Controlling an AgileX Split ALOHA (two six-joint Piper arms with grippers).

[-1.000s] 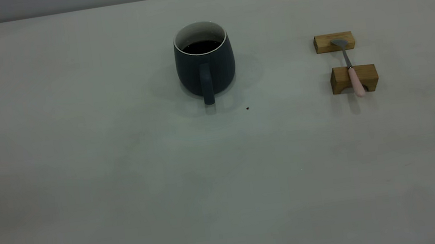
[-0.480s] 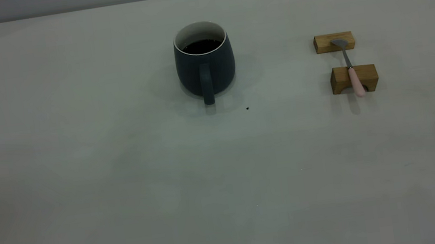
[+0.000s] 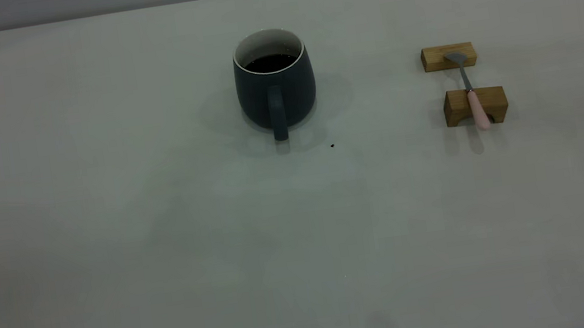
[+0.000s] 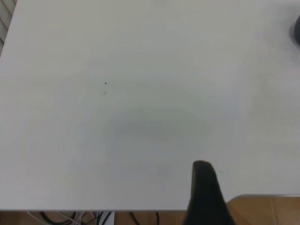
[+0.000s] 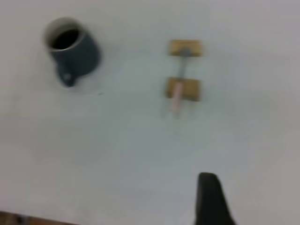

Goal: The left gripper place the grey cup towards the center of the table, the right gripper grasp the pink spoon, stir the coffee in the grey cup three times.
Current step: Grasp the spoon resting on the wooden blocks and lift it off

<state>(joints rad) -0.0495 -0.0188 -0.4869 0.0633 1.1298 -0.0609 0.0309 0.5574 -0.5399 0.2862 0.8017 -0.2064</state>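
The grey cup (image 3: 275, 88) stands upright at the middle of the table (image 3: 110, 239), towards its far side, with its handle facing the camera. Dark coffee (image 3: 271, 63) fills it partway. The pink spoon (image 3: 472, 98) lies across two wooden blocks to the cup's right, bowl on the far block, pink handle over the near one. Neither arm shows in the exterior view. My left gripper (image 4: 202, 187) hovers over the table's near edge, far from the cup (image 4: 297, 33). My right gripper (image 5: 210, 197) hangs high above the table, well short of the spoon (image 5: 179, 91) and cup (image 5: 74, 50).
The far wooden block (image 3: 448, 56) and the near, arched one (image 3: 475, 105) carry the spoon. A tiny dark speck (image 3: 332, 145) lies just in front of the cup. Beyond the table's edge in the left wrist view are a wooden floor (image 4: 267, 211) and cables (image 4: 70, 218).
The cup, spoon and blocks have not moved. A faint shadow has come in at the front right corner of the exterior view.
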